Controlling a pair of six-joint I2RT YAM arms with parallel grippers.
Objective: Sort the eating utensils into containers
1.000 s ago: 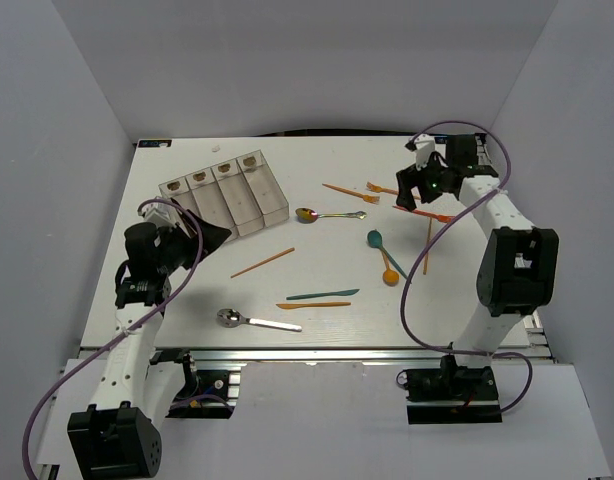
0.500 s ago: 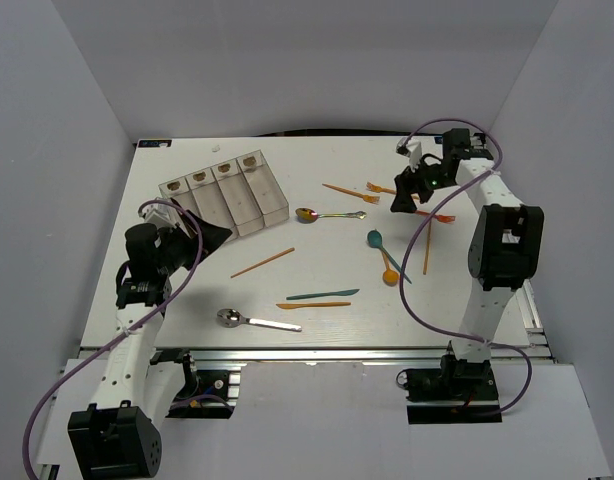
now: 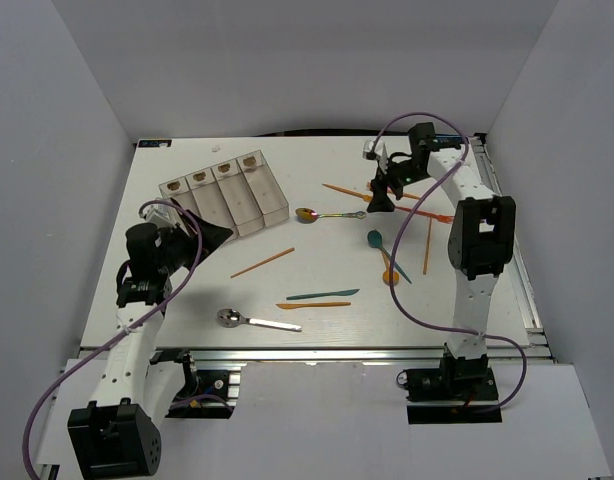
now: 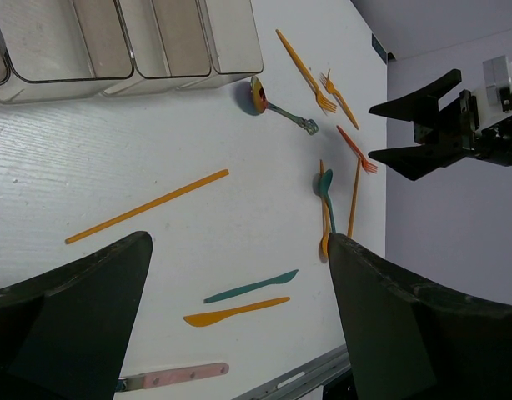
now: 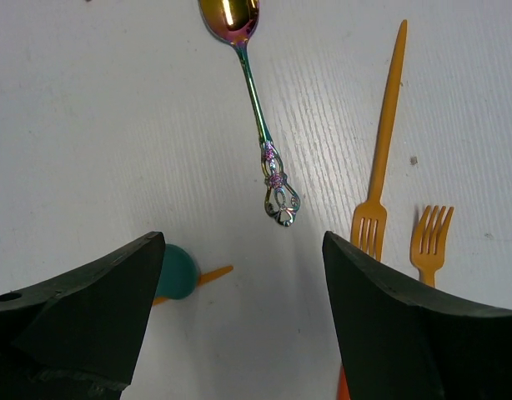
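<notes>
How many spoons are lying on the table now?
4. A rainbow metal spoon beside the containers, a teal spoon crossing an orange spoon right of centre, and a silver spoon near the front edge. None seems hidden.

containers (image 3: 239, 197): on the table (image 3: 187, 300), toward its back left
near spoon (image 3: 332, 215): just right of the containers' front end, handle pointing away from them
forks (image 3: 347, 191): farther right of the containers, past the near spoon
crossed spoons (image 3: 387, 258): well right of the containers, farther forward
stick (image 3: 262, 262): just in front of the containers
two knives (image 3: 322, 295): in front and right of the containers, beyond the stick, side by side
front spoon (image 3: 257, 321): well in front of the containers, by the table's front edge
left gripper (image 3: 215, 236): just beside the containers' front left
right gripper (image 4: 377, 131): well right of the containers, above the forks
</notes>
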